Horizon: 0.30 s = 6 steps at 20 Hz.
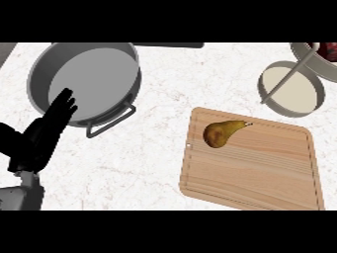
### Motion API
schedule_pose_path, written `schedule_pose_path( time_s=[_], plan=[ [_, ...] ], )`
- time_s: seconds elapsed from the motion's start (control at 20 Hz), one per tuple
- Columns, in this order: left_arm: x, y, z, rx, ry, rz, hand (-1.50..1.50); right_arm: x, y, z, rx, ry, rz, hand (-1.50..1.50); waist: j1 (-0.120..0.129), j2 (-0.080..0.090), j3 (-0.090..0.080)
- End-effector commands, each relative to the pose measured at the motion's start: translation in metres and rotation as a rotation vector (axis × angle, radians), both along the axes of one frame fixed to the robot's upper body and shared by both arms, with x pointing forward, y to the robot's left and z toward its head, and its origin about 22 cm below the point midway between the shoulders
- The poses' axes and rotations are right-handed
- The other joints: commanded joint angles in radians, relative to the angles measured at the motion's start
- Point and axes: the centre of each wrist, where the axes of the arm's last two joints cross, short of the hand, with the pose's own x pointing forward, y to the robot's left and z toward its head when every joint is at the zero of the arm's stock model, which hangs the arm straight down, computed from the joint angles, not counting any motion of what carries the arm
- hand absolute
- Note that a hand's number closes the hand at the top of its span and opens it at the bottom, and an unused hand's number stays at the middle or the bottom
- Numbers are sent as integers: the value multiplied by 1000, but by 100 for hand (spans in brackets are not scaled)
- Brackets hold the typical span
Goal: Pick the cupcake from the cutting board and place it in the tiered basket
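Left hand (36,136) at lower left of head view, fingers straight and spread, pointing up toward top of view, thumb out to the left, holding nothing, resting. Grey forearm (14,197) below it, entering from lower edge. Fingertips overlapping lower-left rim of large grey pot (83,79); cannot tell whether touching. Pot at upper left on the white marbled desk (163,123), loop handle (112,121) sticking out at its lower right. Right hand nowhere in view. Wooden cutting board (258,168) right of centre, slightly rotated, well apart from the hand. On board, near its upper-left corner, a yellow-brown pear (221,132) lying on its side, stem toward upper right. No cupcake seen on board. Tiered basket (295,84) at upper right, just beyond board's top edge: lower round tier pale inside with grey rim, slanted grey post crossing it, upper tier cut by top-right corner. Dark red item (336,50) in upper tier, partly cut off by edge; cannot tell whether cupcake. Dark strip (167,45) along top edge behind pot.
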Motion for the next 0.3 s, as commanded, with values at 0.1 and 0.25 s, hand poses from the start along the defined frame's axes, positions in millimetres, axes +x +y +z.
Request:
schedule_pose_path(
  time_s=[0.1,0.25],
  plan=[
    [5,-3,5,-14,-2,-16,0,-28,-22,6,7,-31,-37,-150,15,10,3],
    [1,5,-4,1,1,-1,0,-48,-37,3,-28,-4,-10,-150,4,10,4]
  ],
)
